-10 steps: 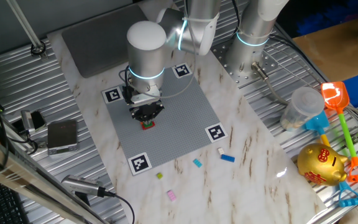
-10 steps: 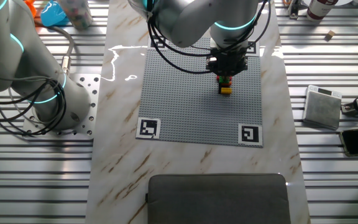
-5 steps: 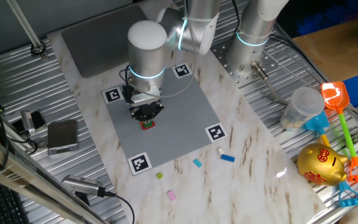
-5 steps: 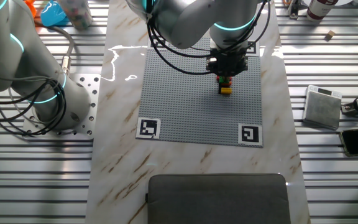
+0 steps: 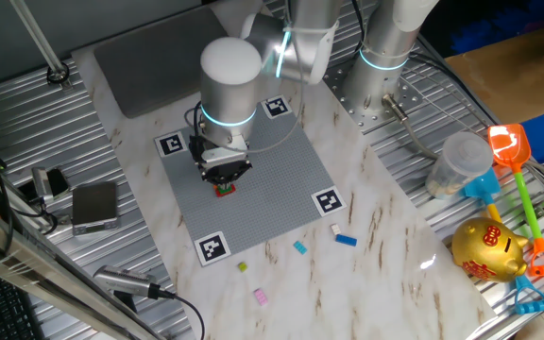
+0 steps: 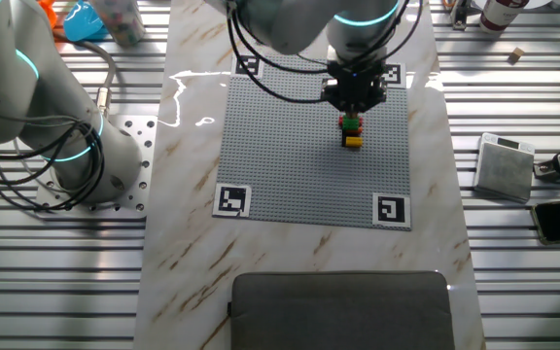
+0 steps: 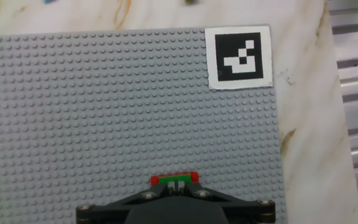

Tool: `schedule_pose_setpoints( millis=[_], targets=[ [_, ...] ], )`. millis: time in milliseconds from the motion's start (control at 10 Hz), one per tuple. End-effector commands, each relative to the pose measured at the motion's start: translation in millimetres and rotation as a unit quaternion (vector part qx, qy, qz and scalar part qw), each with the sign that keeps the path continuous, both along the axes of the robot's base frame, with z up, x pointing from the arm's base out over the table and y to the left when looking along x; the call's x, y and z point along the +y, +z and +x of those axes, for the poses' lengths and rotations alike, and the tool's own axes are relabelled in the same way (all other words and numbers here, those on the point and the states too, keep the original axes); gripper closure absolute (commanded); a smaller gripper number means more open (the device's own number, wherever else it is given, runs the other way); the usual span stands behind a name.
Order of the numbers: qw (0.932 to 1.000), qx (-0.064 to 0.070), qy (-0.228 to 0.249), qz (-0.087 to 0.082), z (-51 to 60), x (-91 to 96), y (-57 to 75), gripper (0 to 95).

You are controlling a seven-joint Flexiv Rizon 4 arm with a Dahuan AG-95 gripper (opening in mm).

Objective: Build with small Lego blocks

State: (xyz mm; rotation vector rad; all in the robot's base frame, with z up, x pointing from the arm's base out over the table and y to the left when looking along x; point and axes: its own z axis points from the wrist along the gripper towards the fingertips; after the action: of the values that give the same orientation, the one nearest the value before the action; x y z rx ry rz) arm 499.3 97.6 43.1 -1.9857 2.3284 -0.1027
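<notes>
In one fixed view the gripper (image 5: 225, 177) hangs over the middle of the grey plate (image 5: 272, 194), right above a small stack (image 5: 224, 189) of Lego blocks that shows red and green under the fingertips. Whether the tips touch the stack is hard to say from here. Loose blocks lie on the marble table (image 5: 385, 246) past the plate's near edge: a blue one (image 5: 347, 240), a light blue one (image 5: 300, 247), a white one (image 5: 335, 229), a yellowish-green one (image 5: 243, 267) and a pink one (image 5: 262, 297).

In the other fixed view the gripper (image 6: 352, 103) sits just above the stack (image 6: 352, 132), which reads green and red on top, then black, with yellow beside the green, on the side away from the gripper. The stack appears free of the fingers, with nothing between them.

In the hand view the fingers meet at the bottom edge, the gripper (image 7: 176, 186) drawn together with no gap seen. The stack (image 7: 174, 179) shows as a red block with a green strip, right at the tips. A black-and-white marker (image 7: 240, 57) sits at the plate's (image 7: 104, 106) corner.
</notes>
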Motion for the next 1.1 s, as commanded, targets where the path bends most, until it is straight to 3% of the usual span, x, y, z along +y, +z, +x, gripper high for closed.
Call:
schedule_pose_setpoints(
  millis=[100,200,400,600,700,1000,1100],
  targets=[
    [0.9973,0.009,-0.073,0.006,6.7,4.4,8.2,95.0],
    [0.9963,0.010,-0.085,0.005,9.1,5.0,9.4,95.0],
    [0.9909,0.046,-0.126,-0.015,25.0,7.2,17.1,95.0],
    [0.9905,0.060,-0.124,-0.013,38.6,-1.5,20.0,95.0],
    [0.9909,0.069,-0.114,-0.011,52.6,-13.6,20.0,95.0],
    [0.9912,0.084,-0.101,-0.012,76.2,-40.0,22.1,95.0],
    [0.9915,0.089,-0.095,-0.010,85.7,-58.5,24.1,95.0]
  ],
)
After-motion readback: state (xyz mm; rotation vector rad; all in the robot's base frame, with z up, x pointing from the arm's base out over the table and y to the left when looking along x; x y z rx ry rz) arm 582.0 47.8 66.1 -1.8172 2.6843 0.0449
